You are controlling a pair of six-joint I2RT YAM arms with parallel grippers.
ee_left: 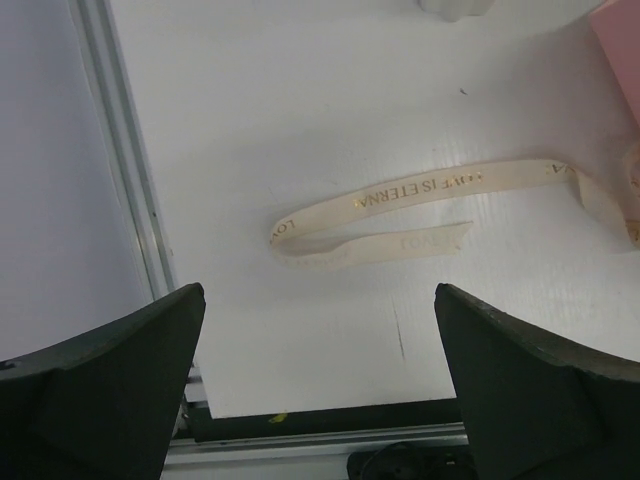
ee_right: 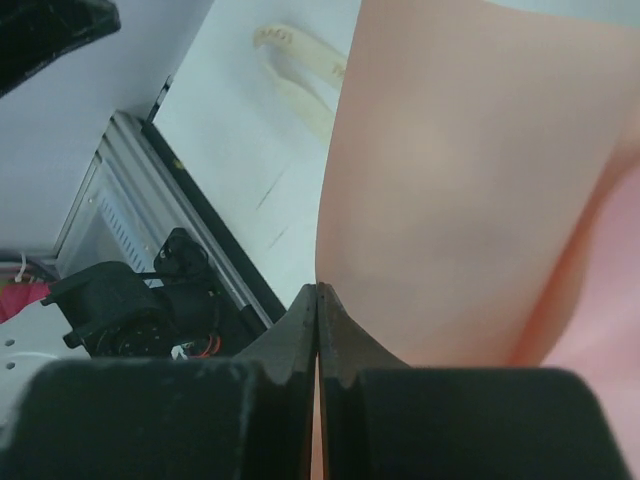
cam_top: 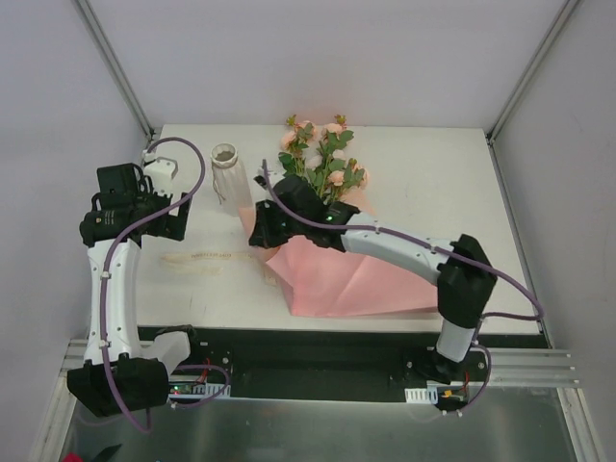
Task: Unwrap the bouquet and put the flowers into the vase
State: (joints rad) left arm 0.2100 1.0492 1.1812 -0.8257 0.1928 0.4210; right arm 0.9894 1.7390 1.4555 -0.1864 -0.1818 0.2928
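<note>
The right pincer (ee_right: pixel 318 291) is clenched on the pink paper (ee_right: pixel 450 200) edge. The left pincer (ee_left: pixel 318 295) hangs released over the ribbon (ee_left: pixel 400 190), with the vase (cam_top: pixel 227 183) near the flowers (cam_top: pixel 322 159).

The vase (cam_top: pixel 225 175) stands upright at the far left, mouth up. Just right of it the flowers (cam_top: pixel 322 159) lie with peach blooms pointing away from me, stems on the pink paper (cam_top: pixel 351 279), which is spread loose. My right gripper (ee_right: pixel 318 292) pinches its edge. The cream ribbon (ee_left: pixel 420 190) lies untied nearby.
</note>
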